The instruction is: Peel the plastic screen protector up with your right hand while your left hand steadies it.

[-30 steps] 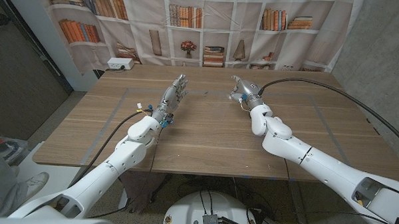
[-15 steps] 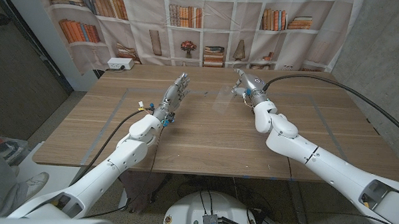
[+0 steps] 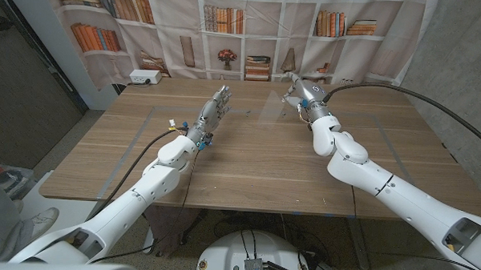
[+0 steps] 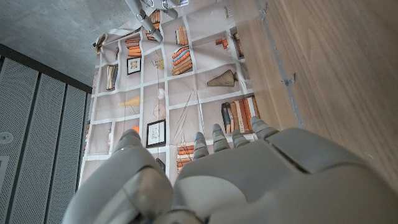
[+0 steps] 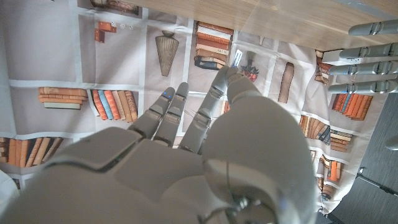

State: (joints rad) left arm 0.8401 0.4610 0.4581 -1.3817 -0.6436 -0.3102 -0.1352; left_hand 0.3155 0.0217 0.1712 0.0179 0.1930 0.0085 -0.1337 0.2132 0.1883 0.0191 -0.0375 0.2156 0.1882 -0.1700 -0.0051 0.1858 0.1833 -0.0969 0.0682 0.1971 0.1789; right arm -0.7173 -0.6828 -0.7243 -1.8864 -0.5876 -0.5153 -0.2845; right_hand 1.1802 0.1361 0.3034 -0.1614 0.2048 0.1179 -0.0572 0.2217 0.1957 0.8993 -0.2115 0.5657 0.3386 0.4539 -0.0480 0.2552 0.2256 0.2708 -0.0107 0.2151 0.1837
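Note:
A clear plastic screen protector [image 3: 261,112] stretches between my two hands at the far middle of the wooden table [image 3: 247,163]. My right hand [image 3: 300,94] pinches its right edge and holds that edge lifted off the wood. In the right wrist view the thumb and a finger of my right hand [image 5: 205,143] close on the film [image 5: 267,53]. My left hand [image 3: 212,111] lies with fingers stretched out towards the film's left edge. In the left wrist view the printed curtain shows beyond my left hand [image 4: 249,174]. The fingertips do not press on the film.
A white box [image 3: 145,77] sits at the table's far left corner. A curtain printed with bookshelves [image 3: 252,31] hangs just behind the far edge. Faint tape lines [image 3: 149,116] mark the tabletop. A black cable [image 3: 402,96] arcs over the right arm.
My right hand has moved up and towards the far edge, lifting the film's right side higher off the table. The left hand has stayed in place.

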